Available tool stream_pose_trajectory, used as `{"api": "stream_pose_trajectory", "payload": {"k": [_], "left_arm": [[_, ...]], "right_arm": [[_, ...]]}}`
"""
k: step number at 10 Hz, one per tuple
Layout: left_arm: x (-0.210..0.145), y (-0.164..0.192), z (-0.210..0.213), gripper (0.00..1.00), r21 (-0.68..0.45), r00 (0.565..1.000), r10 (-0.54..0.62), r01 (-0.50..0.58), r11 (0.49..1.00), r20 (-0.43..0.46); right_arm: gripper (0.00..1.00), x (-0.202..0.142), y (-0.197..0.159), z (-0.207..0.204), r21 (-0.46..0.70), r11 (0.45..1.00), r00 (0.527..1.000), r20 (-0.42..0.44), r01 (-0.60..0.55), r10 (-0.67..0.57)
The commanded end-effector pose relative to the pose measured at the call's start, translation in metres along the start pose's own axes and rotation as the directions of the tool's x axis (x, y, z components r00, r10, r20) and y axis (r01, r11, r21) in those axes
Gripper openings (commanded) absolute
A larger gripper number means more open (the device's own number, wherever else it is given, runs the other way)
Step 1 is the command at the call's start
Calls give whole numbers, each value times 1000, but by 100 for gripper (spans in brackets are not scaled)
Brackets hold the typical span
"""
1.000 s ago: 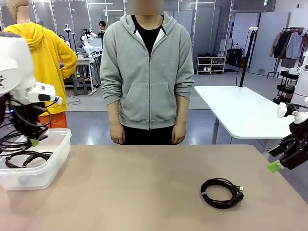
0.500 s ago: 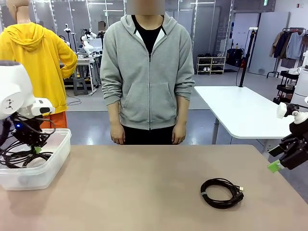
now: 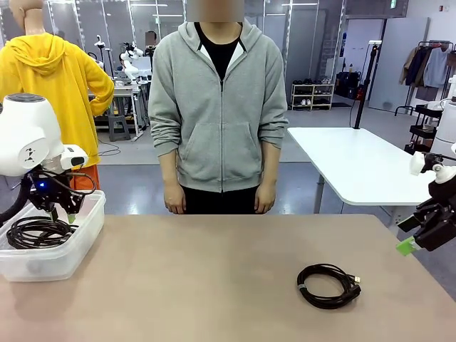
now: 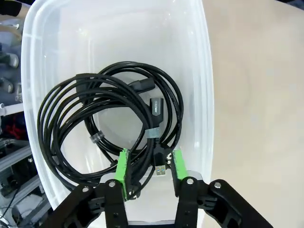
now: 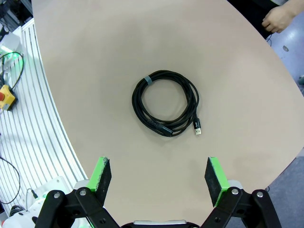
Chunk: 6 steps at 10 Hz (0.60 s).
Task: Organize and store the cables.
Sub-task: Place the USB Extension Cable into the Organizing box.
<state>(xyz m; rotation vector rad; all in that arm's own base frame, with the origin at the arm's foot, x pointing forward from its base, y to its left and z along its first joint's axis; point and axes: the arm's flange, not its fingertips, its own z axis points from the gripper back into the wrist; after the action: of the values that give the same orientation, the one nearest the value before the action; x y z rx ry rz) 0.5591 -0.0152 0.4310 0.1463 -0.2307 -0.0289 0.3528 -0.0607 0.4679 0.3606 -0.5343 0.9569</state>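
Two black cable coils (image 4: 95, 118) lie overlapping in a translucent plastic bin (image 4: 118, 28); in the front view the cables (image 3: 39, 231) rest in that bin (image 3: 85, 214) at the table's left edge. My left gripper (image 4: 150, 168) hangs just over them, open. A strand and a USB plug lie loose between its green pads (image 4: 122, 171). It also shows over the bin's far side (image 3: 60, 214). Another coiled cable (image 3: 328, 285) lies on the table, right of centre. My right gripper (image 5: 156, 178) hovers open high off to the right of this coil (image 5: 166, 104), at the table's right edge (image 3: 415, 239).
A person in a grey hoodie stands at the far side, arms down, one hand (image 5: 280, 19) near the table edge. The tan tabletop (image 3: 214, 285) is bare between the bin and the loose coil. A white table (image 3: 356, 164) stands behind on the right.
My left gripper has opened and let go of a coil, which now lies in the bin. The left arm has lowered and shifted a little right. The right arm has not moved.
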Motion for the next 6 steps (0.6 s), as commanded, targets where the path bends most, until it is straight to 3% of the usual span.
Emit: {"api": "stream_pose_trajectory", "payload": {"k": [1, 2, 3, 6], "left_arm": [[-8, -11, 9, 75, -2, 999, 54, -54, 999, 11], [-17, -16, 11, 100, -34, 997, 78, -77, 996, 17], [-1, -3, 3, 100, -2, 1000, 15, -15, 1000, 5], [-1, -3, 3, 100, -2, 1000, 15, -15, 1000, 5]], "right_arm": [[100, 3, -1, 0, -8, 1000, 1000, 3, 20, -20], [100, 3, -1, 0, -8, 1000, 1000, 3, 20, -20], [100, 3, -1, 0, -8, 1000, 1000, 3, 20, -20], [100, 3, -1, 0, -8, 1000, 1000, 3, 20, -20]]}}
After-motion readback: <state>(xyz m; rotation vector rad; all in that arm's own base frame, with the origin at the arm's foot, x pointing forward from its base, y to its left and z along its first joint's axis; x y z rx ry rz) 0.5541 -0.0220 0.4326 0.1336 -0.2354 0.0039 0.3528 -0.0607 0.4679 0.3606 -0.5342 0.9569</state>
